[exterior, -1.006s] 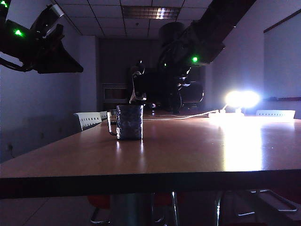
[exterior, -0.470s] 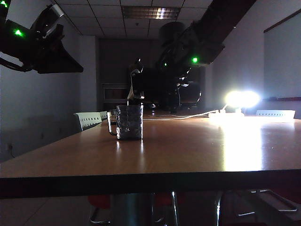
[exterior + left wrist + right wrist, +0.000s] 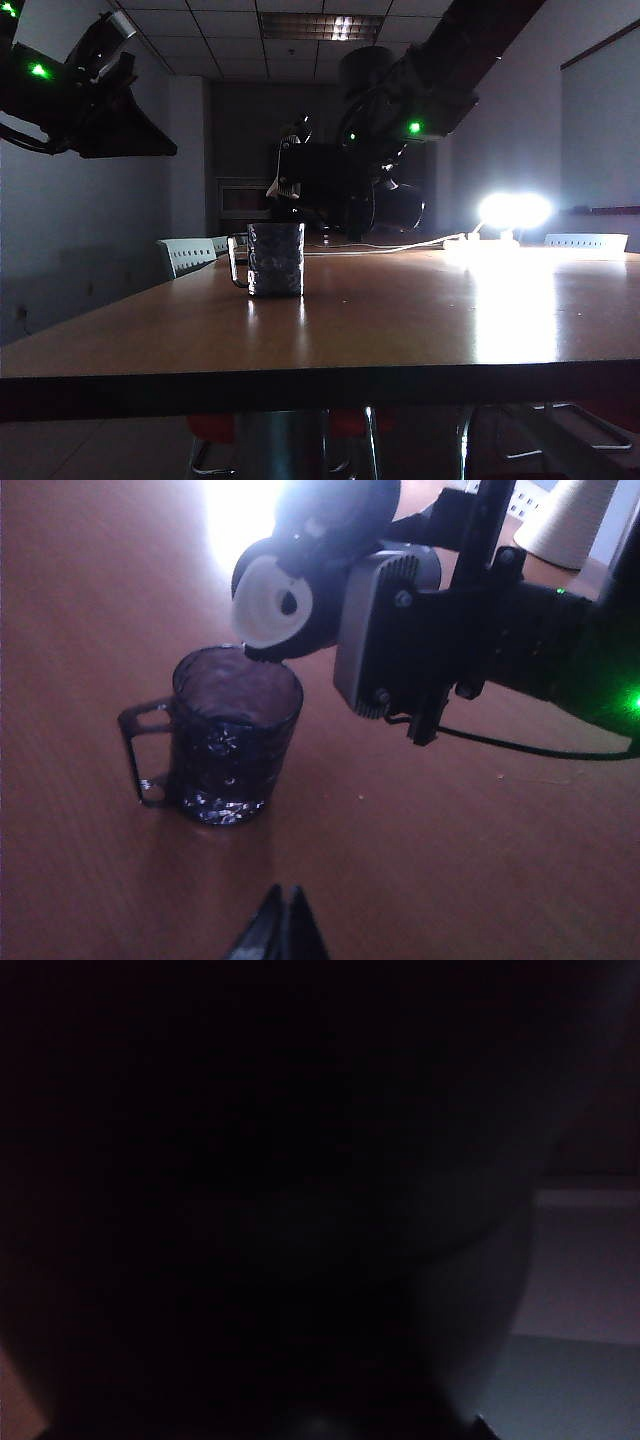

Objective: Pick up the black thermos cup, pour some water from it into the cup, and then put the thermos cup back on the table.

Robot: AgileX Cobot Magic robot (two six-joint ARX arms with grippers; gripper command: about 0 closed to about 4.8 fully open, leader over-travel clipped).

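Left wrist view, near to far: our left gripper hangs idle above the surface, fingertips together, holding nothing. Beyond it the cup stands upright, handle toward the left arm's side. Our right gripper is clamped around the black thermos cup, wide grip. Thermos long axis lies roughly level, white spout tipped down just over the cup's rim, on the right arm's side. Exterior view agrees. We judge the pour is underway; the right arm alone works, and rolling upright comes next.
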